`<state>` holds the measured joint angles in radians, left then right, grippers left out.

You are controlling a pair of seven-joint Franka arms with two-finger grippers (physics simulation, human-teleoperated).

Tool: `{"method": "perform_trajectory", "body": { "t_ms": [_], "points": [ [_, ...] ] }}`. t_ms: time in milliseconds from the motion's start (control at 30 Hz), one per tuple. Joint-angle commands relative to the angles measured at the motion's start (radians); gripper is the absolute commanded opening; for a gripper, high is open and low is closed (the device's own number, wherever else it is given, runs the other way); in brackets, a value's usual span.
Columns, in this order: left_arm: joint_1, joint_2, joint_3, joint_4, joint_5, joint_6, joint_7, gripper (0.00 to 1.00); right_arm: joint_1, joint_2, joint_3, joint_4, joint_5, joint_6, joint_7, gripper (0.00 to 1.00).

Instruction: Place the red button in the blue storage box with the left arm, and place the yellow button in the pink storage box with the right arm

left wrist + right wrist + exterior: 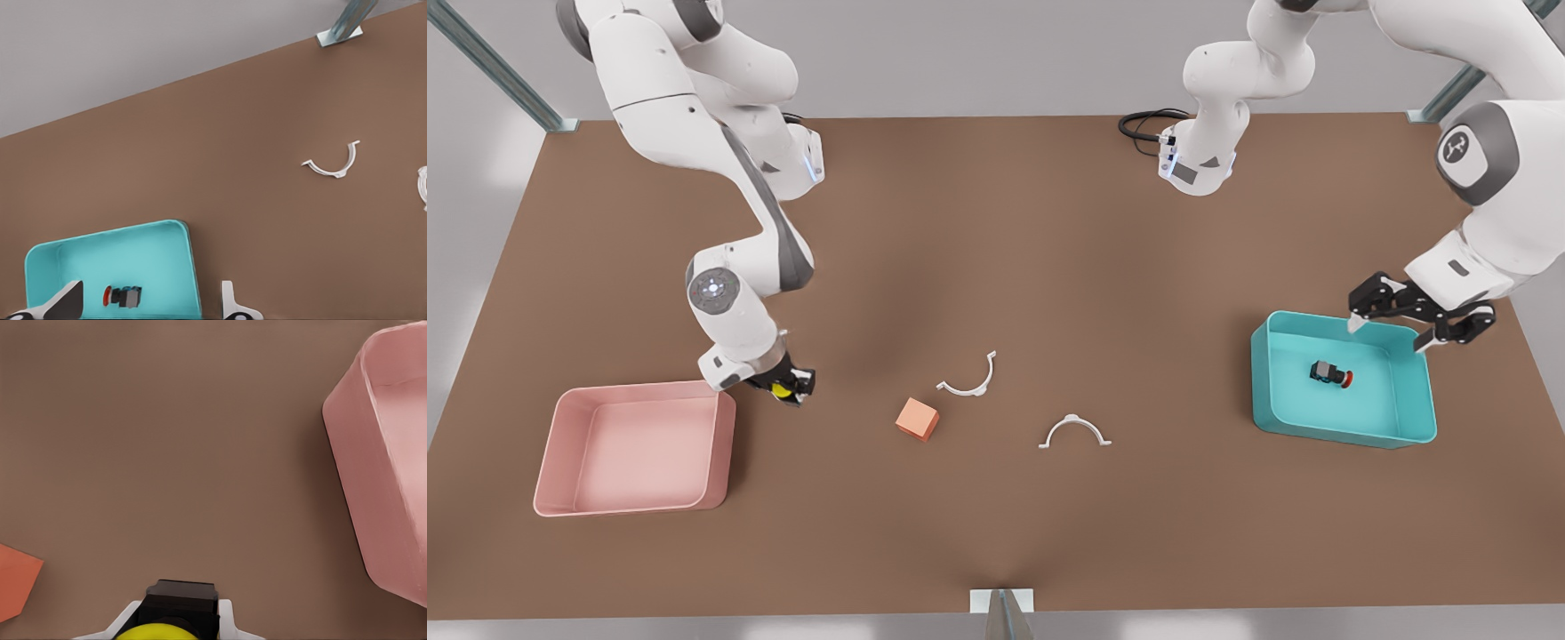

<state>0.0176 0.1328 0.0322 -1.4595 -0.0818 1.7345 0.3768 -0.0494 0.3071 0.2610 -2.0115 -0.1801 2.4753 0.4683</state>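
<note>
Inside the smooth teal blue storage box (1405, 422), red button (1331, 374) on its side, left gripper (1391, 334) spread empty above; right gripper (790, 392) clamping yellow button (782, 390) beside pink storage box (569, 440)

The front view looks down steeply from high over the table's (996, 267) near edge, facing my two arm bases.

My left wrist camera sits just behind my spread fingers (230, 301), close above the blue storage box (180, 267), looking past them across the table to the post in the middle of its near edge. Both views share that box and the white clip (330, 165).

My right wrist camera rides very near the tabletop, behind my fingers (225, 613) clamping the yellow button (159, 631), with the pink storage box (380, 487) beside them.
</note>
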Motion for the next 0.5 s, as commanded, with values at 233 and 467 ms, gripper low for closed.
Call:
{"method": "perform_trajectory", "body": {
  "t_ms": [233, 467],
  "points": [
    [-0.002, 0.01, 0.0, -0.001, -0.007, -0.055, -0.357, 1.0, -0.297, 0.155, 0.001, 0.163, -0.001, -0.131, -0.815, 0.46],
    [-0.004, 0.011, -0.002, -0.001, -0.007, -0.055, -0.358, 1.0, -0.369, 0.323, 0.004, 0.335, 0.002, -0.159, -1.03, 1.0]
  ]
}}
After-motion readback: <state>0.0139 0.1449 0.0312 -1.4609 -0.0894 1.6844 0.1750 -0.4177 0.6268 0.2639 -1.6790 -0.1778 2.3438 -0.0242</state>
